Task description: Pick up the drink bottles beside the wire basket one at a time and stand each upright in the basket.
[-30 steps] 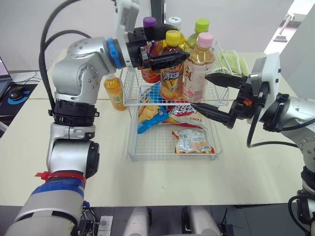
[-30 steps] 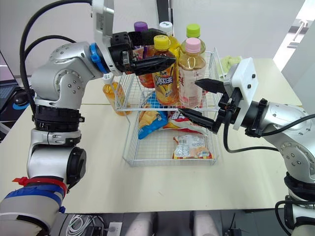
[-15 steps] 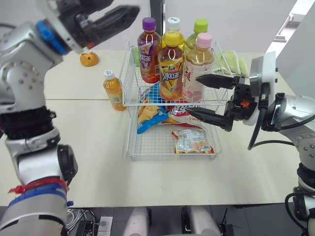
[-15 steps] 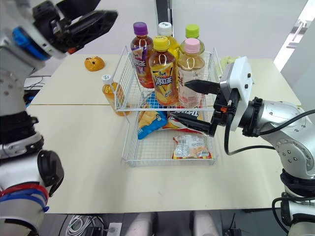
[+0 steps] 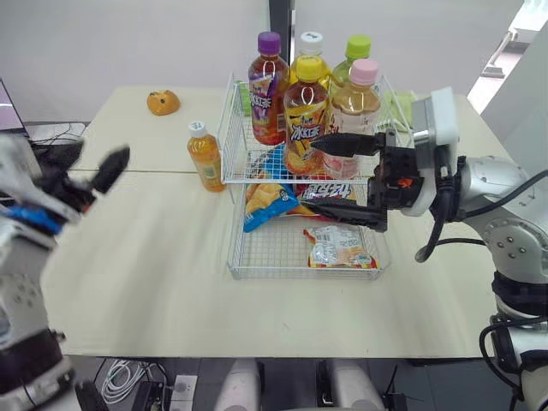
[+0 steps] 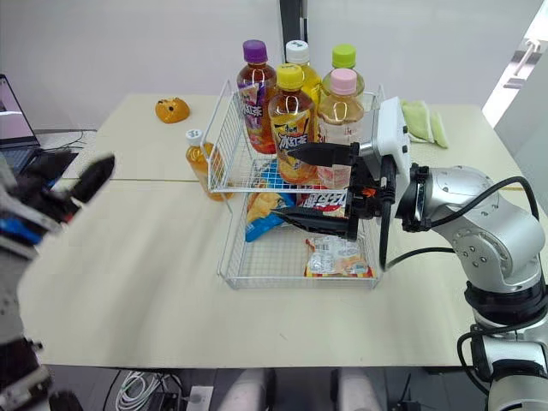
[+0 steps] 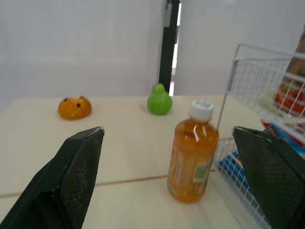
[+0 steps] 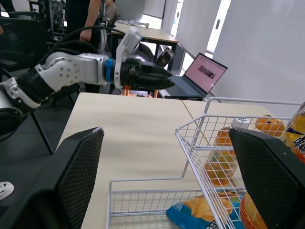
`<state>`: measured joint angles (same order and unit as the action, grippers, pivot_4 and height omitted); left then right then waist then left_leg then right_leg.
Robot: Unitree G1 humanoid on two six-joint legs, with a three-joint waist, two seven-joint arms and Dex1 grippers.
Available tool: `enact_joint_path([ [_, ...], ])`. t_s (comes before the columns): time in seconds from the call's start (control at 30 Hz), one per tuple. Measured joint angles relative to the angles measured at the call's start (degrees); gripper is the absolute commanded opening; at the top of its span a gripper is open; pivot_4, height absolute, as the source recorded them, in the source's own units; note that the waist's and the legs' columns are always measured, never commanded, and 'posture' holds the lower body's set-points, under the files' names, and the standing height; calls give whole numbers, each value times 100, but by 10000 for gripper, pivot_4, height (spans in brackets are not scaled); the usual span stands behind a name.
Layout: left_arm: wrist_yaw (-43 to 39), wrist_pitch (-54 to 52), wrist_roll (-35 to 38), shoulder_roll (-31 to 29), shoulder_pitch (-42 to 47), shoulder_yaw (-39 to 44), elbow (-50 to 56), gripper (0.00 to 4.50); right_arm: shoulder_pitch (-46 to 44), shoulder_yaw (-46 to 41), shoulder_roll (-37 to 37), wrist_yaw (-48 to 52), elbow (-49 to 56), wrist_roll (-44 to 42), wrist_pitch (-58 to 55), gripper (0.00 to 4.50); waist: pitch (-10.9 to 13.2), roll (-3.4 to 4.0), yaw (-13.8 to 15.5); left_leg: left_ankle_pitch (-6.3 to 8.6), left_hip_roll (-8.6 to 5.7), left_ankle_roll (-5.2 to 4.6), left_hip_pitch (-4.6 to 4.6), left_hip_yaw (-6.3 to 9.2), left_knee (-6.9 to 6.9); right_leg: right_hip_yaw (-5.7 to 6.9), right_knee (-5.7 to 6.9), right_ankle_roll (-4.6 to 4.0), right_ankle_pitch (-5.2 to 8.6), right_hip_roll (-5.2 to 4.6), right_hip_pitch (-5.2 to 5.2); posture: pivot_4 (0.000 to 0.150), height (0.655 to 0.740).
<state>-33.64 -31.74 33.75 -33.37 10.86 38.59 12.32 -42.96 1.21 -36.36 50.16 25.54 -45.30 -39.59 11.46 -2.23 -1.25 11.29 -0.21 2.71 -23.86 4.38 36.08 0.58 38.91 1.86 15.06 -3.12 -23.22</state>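
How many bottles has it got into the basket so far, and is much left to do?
Not done yet: five bottles stand upright in the upper tier of the wire basket. In hand: nothing; the left gripper and right gripper are both open. Left: one orange bottle, standing on the table beside the basket.

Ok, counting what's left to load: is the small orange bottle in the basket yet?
Out. The orange bottle stands upright on the table, just outside the basket at its left wall, white cap on.

left hand (image 5: 94, 158) blurred, green-capped bottle (image 5: 356, 50) — half-hidden
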Motion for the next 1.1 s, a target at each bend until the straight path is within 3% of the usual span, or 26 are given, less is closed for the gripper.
enact_joint_path([
  [0.2,185,496,-34,442,-845,-82,440,44763,-71,11,24,108,-122,118,54,45000,-1,1,11,0,-1,0,2,-2,0,-2,1,-1,0,0,0,1500,7400],
  [0.43,452,618,-30,507,-873,-301,520,44763,-82,7,25,115,-161,122,52,45000,-1,0,14,0,-7,0,2,-2,0,0,1,-1,0,4,1,1500,7400],
  [0.7,703,552,-343,23,731,-1182,-67,44763,-90,-20,35,36,-122,119,38,45000,-1,0,78,0,-18,0,2,-4,0,0,0,-1,0,9,1,1500,7400],
  [1.1,646,1174,-1358,128,2702,-2495,-2566,44763,-24,-253,-83,-355,261,63,-154,45000,-1,0,64,0,-20,0,1,-3,-1,2,2,-1,-1,14,-2,1500,7400],
])
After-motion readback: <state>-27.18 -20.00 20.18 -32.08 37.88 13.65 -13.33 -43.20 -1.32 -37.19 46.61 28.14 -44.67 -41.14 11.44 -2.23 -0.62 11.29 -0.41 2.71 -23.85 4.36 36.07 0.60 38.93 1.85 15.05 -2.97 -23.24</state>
